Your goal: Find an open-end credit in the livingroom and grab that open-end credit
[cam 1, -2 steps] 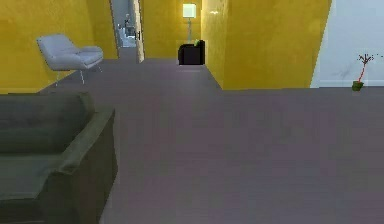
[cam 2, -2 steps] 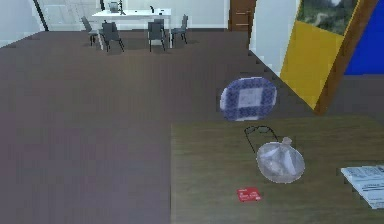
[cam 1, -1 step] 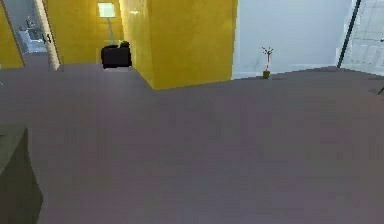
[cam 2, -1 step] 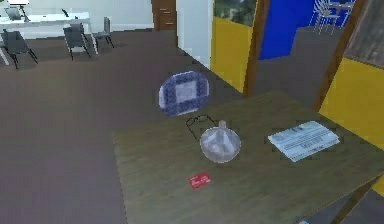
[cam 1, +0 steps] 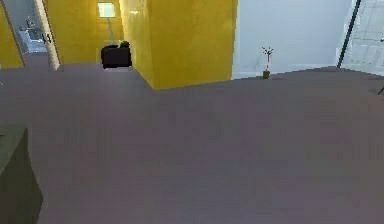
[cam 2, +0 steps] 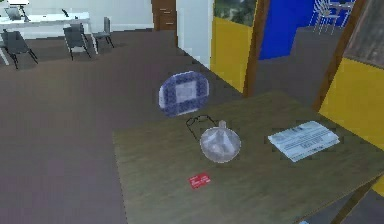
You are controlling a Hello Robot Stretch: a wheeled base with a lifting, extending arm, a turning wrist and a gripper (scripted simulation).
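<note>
One small red card (cam 2: 200, 181) lies flat on the dark brown table (cam 2: 150, 170) in the arm side view, near the table's front edge and apart from everything else on it. You can count three more things on that table. One is a pale, rounded, see-through vessel (cam 2: 220, 145) near the middle, up and right of the card. One is a thin dark wire shape (cam 2: 203, 125) just beside the vessel on its far side. One is a printed paper (cam 2: 303, 140) lying flat toward the arm side view's right.

Beyond the table, at the upper left, three dark chairs (cam 2: 75, 38) stand around one white table (cam 2: 45, 22), well apart from the card, and one brown door (cam 2: 163, 12) shows at the top.

In the forward view you see bare grey floor (cam 1: 200, 140), yellow walls (cam 1: 190, 40), one black armchair (cam 1: 116, 55) with one lit floor lamp (cam 1: 106, 11) behind it, one small potted plant (cam 1: 267, 65) by the pale wall, and one white door (cam 1: 365, 35) at the right.

As for the tool, you cannot tell its state.
</note>
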